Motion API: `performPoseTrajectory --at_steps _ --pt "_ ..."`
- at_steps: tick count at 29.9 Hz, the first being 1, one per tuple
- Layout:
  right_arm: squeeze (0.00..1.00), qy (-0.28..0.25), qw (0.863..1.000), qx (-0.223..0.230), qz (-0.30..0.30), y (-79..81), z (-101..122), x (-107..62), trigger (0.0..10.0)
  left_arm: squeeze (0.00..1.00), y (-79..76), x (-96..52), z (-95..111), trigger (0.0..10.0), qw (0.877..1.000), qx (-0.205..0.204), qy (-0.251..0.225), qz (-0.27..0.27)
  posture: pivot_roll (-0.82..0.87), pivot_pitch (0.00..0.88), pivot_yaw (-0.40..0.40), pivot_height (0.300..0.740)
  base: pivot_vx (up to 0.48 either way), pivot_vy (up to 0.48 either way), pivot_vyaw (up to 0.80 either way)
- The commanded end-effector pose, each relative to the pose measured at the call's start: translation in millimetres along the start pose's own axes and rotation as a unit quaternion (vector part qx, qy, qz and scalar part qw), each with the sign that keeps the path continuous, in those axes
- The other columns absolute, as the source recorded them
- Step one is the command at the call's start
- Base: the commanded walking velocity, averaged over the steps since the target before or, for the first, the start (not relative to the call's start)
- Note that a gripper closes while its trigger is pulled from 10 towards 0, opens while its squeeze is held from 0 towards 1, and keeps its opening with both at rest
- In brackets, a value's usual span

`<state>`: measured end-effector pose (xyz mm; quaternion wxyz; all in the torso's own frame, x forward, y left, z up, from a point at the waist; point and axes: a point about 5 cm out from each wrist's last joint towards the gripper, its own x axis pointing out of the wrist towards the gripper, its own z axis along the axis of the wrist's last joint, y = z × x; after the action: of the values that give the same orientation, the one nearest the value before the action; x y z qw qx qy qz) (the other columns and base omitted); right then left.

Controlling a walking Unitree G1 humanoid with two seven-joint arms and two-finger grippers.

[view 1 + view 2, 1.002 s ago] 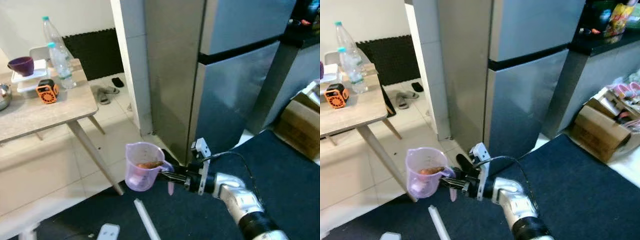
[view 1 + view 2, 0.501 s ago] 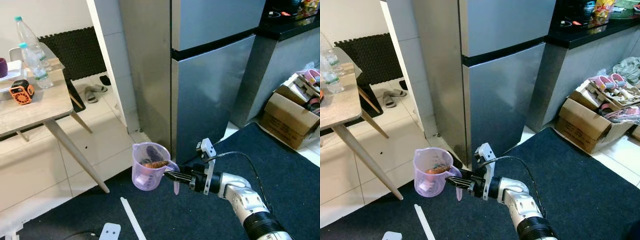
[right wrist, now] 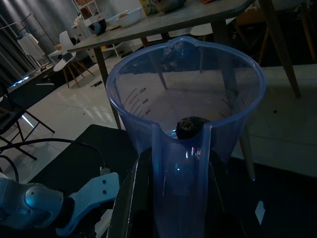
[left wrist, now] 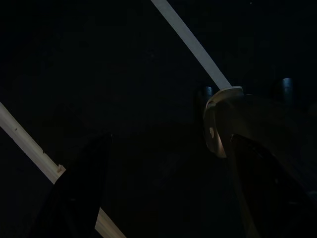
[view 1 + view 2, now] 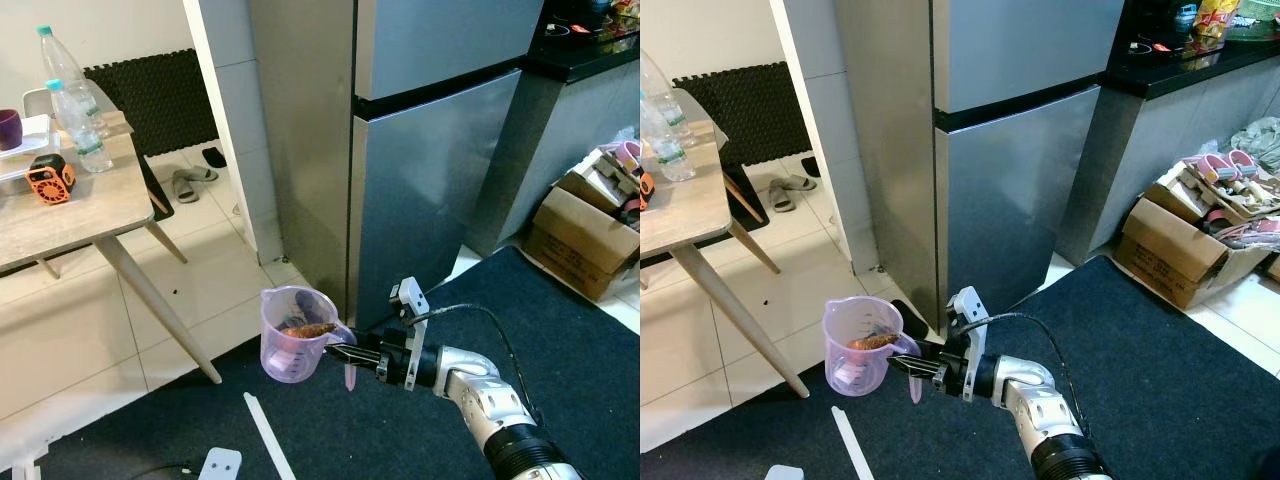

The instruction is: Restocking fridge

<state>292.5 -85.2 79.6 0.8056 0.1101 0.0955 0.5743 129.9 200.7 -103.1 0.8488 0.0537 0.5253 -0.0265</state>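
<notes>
A clear purple measuring jug [image 5: 292, 334] with a brown piece of food inside hangs upright above the dark rug, held by its handle. My right gripper [image 5: 343, 352] is shut on that handle, its silver arm reaching in from the lower right. In the right wrist view the jug [image 3: 184, 119] stands close up between the fingers [image 3: 131, 198]. The steel fridge [image 5: 430, 150] stands just behind the jug with both doors closed. The left wrist view is dark, with the left gripper's fingers [image 4: 79, 191] apart over the dark rug.
A wooden table [image 5: 60, 215] at the left carries water bottles [image 5: 75, 105], an orange gadget [image 5: 49, 184] and a purple cup. Slippers [image 5: 185, 183] lie on the tiles behind. Cardboard boxes [image 5: 1180, 245] sit at the right by a black counter. A white strip [image 5: 265, 435] lies on the rug.
The camera has shifted slightly, so the whole scene sits a little further right. The jug stays in the right gripper, about where it was before the fridge.
</notes>
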Motion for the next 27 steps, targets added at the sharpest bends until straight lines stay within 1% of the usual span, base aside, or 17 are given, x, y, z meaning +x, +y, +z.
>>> performPoseTrajectory --at_steps 1,6,16,27 --pt "0.0 0.0 1.0 -0.002 0.007 1.1 1.2 3.1 10.0 0.0 2.4 -0.7 -3.2 10.0 1.0 0.001 0.007 0.0 0.01 0.0 0.037 0.74 0.274 0.0 0.0" --pt "0.0 -0.003 1.0 0.0 0.006 1.2 1.3 3.8 10.0 0.0 2.8 -0.9 -4.1 10.0 1.0 0.0 0.009 -0.002 0.01 0.0 0.038 0.74 0.283 0.0 0.0" --pt "0.0 -0.005 1.0 0.001 0.007 2.0 1.1 5.5 10.0 0.0 2.9 -1.0 -4.6 10.0 1.0 0.003 0.01 -0.002 0.01 0.0 0.041 0.74 0.405 0.0 0.0" --pt "0.0 -0.005 1.0 0.001 0.008 1.7 2.0 5.7 10.0 0.0 -1.7 -0.3 -3.9 10.0 1.0 0.0 0.01 -0.004 0.01 0.0 0.035 0.74 0.41 0.0 0.0"
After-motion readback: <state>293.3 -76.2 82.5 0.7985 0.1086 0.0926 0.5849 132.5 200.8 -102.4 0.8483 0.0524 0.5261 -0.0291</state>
